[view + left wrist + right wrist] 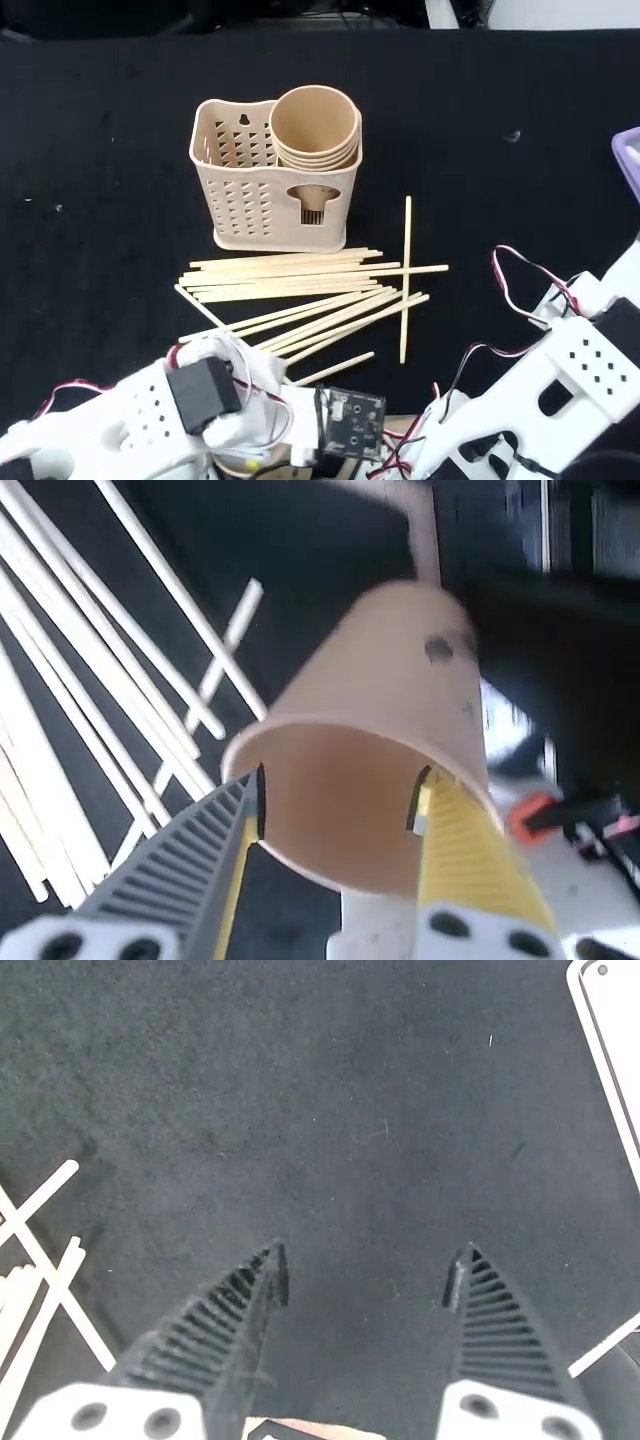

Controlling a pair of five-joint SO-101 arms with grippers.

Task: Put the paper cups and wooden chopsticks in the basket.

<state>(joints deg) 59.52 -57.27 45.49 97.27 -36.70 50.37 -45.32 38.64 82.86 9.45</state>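
A beige slotted basket (250,200) stands at the middle back of the black cloth, with a stack of paper cups (315,125) in its right compartment. Many wooden chopsticks (300,280) lie scattered in front of it, one crossing the others upright. My left gripper (340,790) is open around a tilted paper cup (390,690), low at the front beside the chopsticks (60,730). My right gripper (370,1255) hangs open over bare cloth at the front right, with chopstick ends (40,1260) off to one side.
A purple-edged container (628,160) pokes in at the right edge, and a white rim (610,1050) shows in the right wrist view. Both white arms with loose cables crowd the front edge. The left compartment of the basket holds nothing.
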